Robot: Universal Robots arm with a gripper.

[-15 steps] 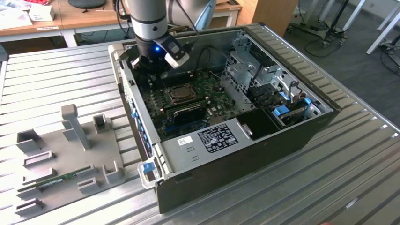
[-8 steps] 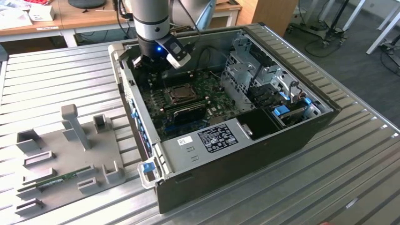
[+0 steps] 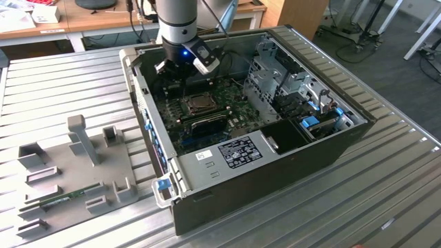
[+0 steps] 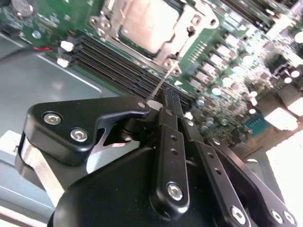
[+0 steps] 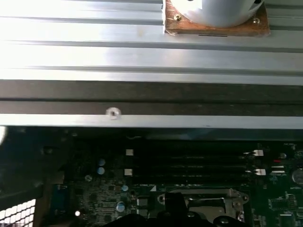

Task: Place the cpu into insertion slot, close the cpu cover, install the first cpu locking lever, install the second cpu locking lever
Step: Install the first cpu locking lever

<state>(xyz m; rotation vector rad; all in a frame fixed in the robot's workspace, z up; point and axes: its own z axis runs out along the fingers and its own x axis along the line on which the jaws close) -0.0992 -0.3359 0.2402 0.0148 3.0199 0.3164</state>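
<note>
The cpu (image 4: 144,23) lies flat in the insertion slot (image 3: 188,106), its grey metal top showing through the cut-out of the cpu cover (image 4: 188,34), which lies down over it. A thin wire locking lever (image 4: 163,80) runs from the socket's corner to the tips of my gripper (image 4: 165,101). The black fingers (image 4: 169,142) are pressed together, and I cannot tell whether the wire is pinched between them. In the exterior view my gripper (image 3: 179,77) hangs inside the open computer case just behind the socket. The socket's metal rim (image 5: 208,201) also shows in the first wrist view.
Long black memory slots (image 4: 118,66) run between the socket and the case wall (image 5: 142,90). A metal drive cage (image 3: 276,82) stands at the exterior view's right. On the ribbed table to the left, a grey fixture plate (image 3: 82,155) holds a green memory stick (image 3: 69,199).
</note>
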